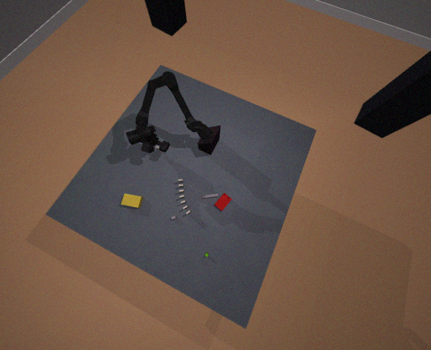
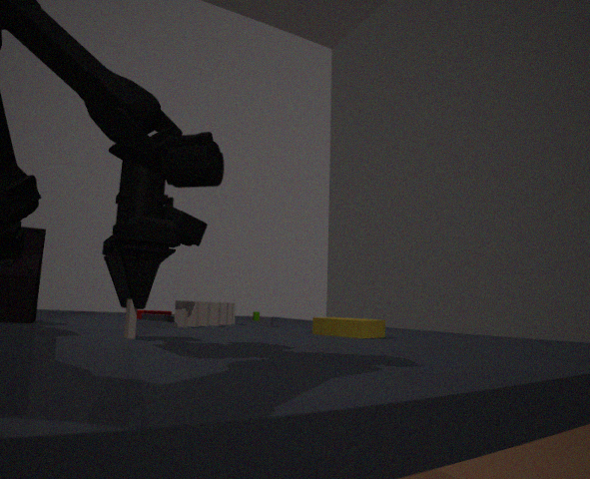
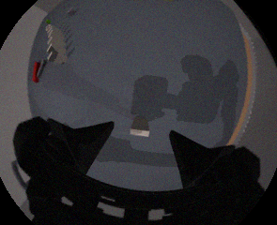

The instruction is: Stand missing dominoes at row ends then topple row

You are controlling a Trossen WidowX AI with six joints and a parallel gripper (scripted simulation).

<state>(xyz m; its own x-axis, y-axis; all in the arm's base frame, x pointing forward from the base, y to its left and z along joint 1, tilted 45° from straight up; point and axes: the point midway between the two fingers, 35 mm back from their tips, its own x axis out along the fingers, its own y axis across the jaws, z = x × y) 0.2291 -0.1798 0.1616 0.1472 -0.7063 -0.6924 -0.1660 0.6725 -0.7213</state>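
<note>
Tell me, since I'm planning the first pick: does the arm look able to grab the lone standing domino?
Probably yes: the gripper is open above the lone domino, with nothing visible between.

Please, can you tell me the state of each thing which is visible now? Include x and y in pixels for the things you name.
hand (image 1: 157, 147) (image 2: 134, 303) (image 3: 142, 129): open, pointing down, holding nothing
single domino (image 2: 130, 320) (image 3: 140, 133): standing apart from the row, not gripped
row of dominoes (image 1: 181, 196) (image 2: 205, 313): seven, standing in a curve
yellow block (image 1: 131, 200) (image 2: 348, 327): lying flat
red block (image 1: 222, 202) (image 3: 36, 72): lying flat
</note>
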